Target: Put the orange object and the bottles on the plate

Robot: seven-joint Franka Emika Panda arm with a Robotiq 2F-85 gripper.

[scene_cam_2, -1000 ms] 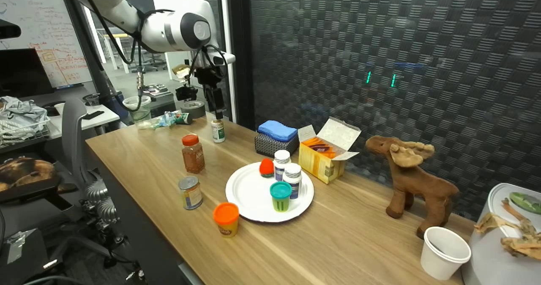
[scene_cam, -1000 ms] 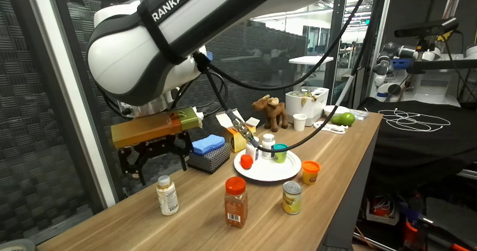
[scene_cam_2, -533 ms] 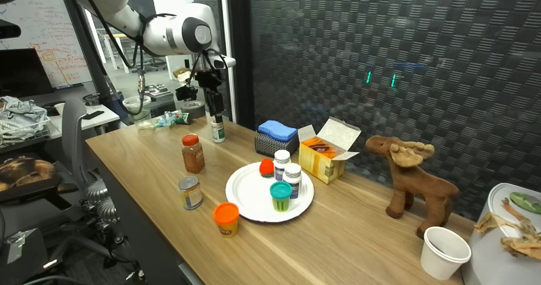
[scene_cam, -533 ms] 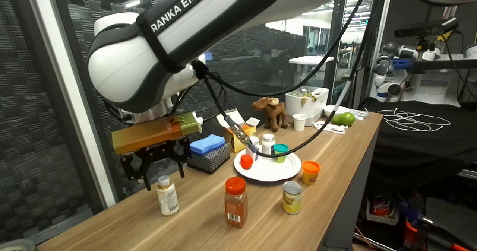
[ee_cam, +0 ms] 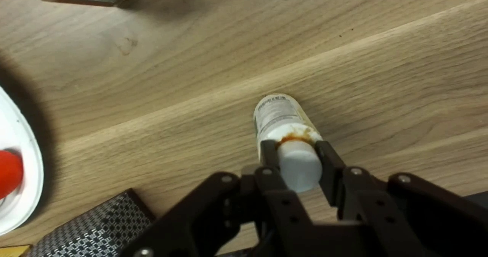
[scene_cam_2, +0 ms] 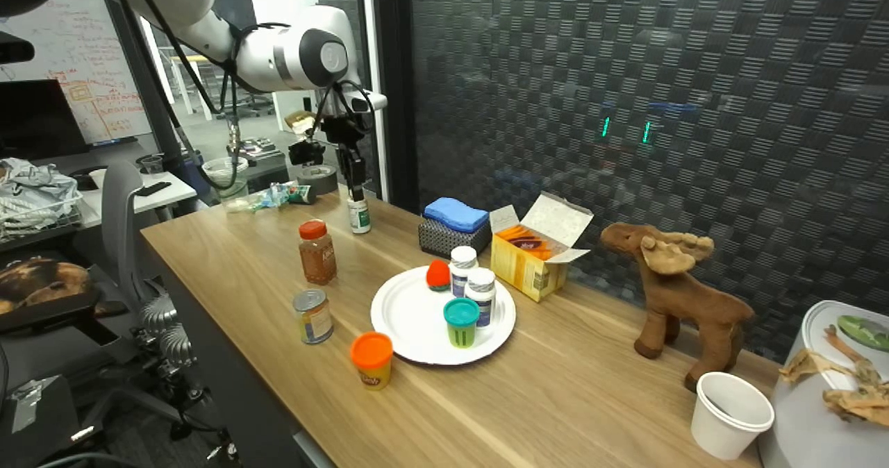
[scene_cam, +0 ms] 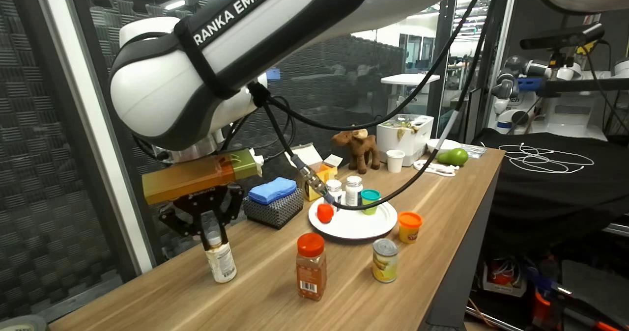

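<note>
In an exterior view, leftmost, one black gripper has its slim fingers clamped to both sides of the cap and neck of one white plastic bottle. The bottle stands upright on the wood-grained desk, near the edge by the ridged dark wall; the wrist view shows a rusty smear round its neck. Farther along that edge sits one blue sponge on a dark patterned box. Well out from the wall is one squarish see-through jar, red-lidded, orange-brown inside. By the wall edge come one cardboard carton, flaps up, and one plush brown moose. Before them lies the round, smooth white plate, bearing one rounded red piece, two white bottles and one green tub with a teal lid. Nearer the opposite long edge stand one metal can and the orange tub, the tub just beside the plate's rim. Toward the far right corner I count one boxy white container, one white bowl and two green fruits.
</note>
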